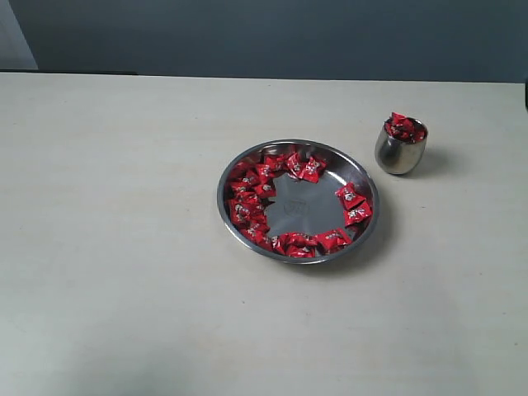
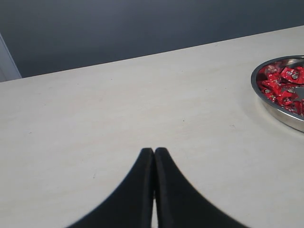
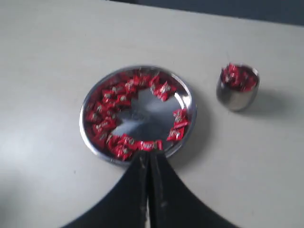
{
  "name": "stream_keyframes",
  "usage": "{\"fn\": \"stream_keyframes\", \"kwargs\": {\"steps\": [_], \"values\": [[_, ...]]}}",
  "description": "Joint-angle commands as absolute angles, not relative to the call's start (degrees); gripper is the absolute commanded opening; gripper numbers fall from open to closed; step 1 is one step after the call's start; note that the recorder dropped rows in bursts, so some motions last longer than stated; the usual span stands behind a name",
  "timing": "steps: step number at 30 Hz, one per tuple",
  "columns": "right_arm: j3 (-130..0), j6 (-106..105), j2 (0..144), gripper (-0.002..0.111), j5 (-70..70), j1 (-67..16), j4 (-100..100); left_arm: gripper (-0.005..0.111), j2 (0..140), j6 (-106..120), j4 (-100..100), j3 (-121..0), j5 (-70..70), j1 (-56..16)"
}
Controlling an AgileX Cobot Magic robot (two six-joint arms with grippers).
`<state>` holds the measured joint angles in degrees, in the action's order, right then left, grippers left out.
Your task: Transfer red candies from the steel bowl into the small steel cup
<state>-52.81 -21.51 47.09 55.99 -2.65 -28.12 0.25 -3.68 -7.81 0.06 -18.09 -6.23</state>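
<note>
The steel bowl [image 1: 299,208] [image 3: 142,116] sits mid-table with red candies [image 1: 247,202] [image 3: 107,121] ringed along its rim and its centre bare. The small steel cup [image 1: 401,147] [image 3: 237,89] stands apart from it, heaped with red candies [image 1: 404,128]. Neither gripper appears in the exterior view. My right gripper [image 3: 150,154] is shut with nothing between its fingers, its tips seen over the bowl's near rim. My left gripper [image 2: 154,151] is shut and empty above bare table, the bowl's edge [image 2: 280,111] off to one side.
The pale tabletop [image 1: 124,247] spreads wide around the bowl and cup. A dark wall [image 1: 264,33] runs behind the table's far edge.
</note>
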Motion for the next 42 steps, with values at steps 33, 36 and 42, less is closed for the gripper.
{"fn": "stream_keyframes", "kwargs": {"steps": [33, 36, 42], "values": [[0.0, -2.08, 0.0, 0.0, 21.29, 9.23, -5.68, 0.0, 0.0, -3.91, -7.75, 0.0, -17.77, -6.4], [0.0, 0.79, 0.0, 0.0, 21.29, 9.23, -3.32, 0.0, 0.0, -3.91, -7.75, 0.0, -17.77, -6.4], [0.0, 1.04, 0.0, 0.0, 21.29, 9.23, -3.24, 0.0, 0.0, -3.91, -7.75, 0.0, -17.77, -6.4]]}}
